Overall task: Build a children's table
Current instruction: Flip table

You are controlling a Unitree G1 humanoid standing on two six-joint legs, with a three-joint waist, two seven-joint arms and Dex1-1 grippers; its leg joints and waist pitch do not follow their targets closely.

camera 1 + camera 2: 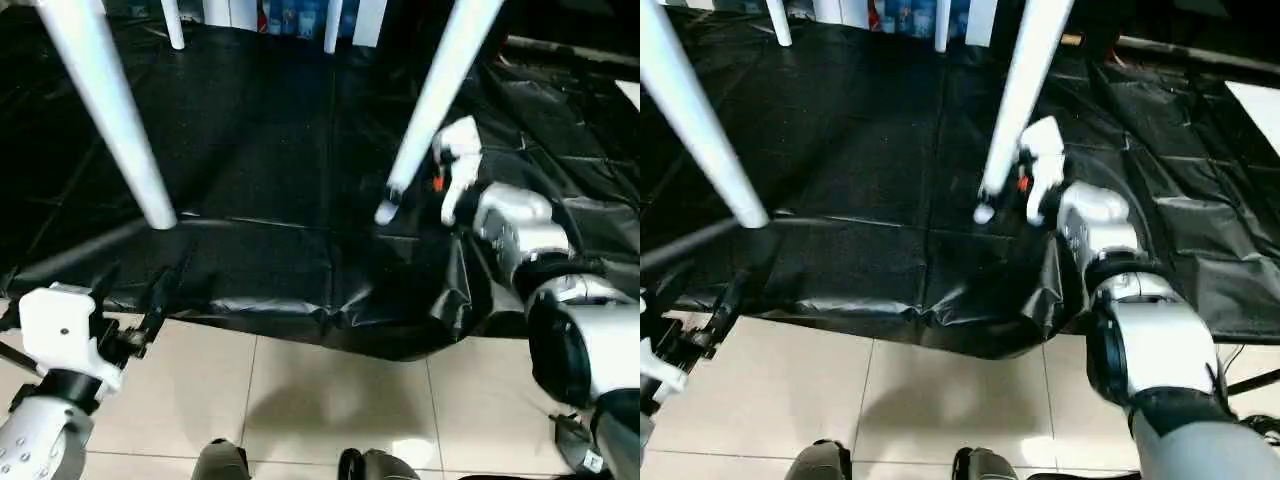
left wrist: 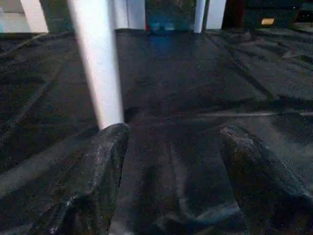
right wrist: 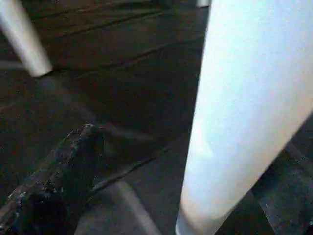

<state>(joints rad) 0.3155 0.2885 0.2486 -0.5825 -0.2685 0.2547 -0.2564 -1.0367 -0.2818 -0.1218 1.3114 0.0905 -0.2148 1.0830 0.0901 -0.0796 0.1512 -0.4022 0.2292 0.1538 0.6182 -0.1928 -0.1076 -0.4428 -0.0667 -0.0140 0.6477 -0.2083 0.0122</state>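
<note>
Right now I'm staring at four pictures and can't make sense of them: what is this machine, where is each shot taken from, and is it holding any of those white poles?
This is a humanoid robot with two silver arms. The two wide pictures come from its head, looking down; the other two from cameras on its wrists.

The long white tapered plastic legs belong to a children's table standing on crinkled black plastic sheeting over a pale tiled floor. The near left leg and near right leg are closest.

The left gripper hangs low near the sheet's edge, black fingers apart and empty. The right gripper sits right beside the near right leg's foot, with that leg between its open fingers, not clamped.
</note>
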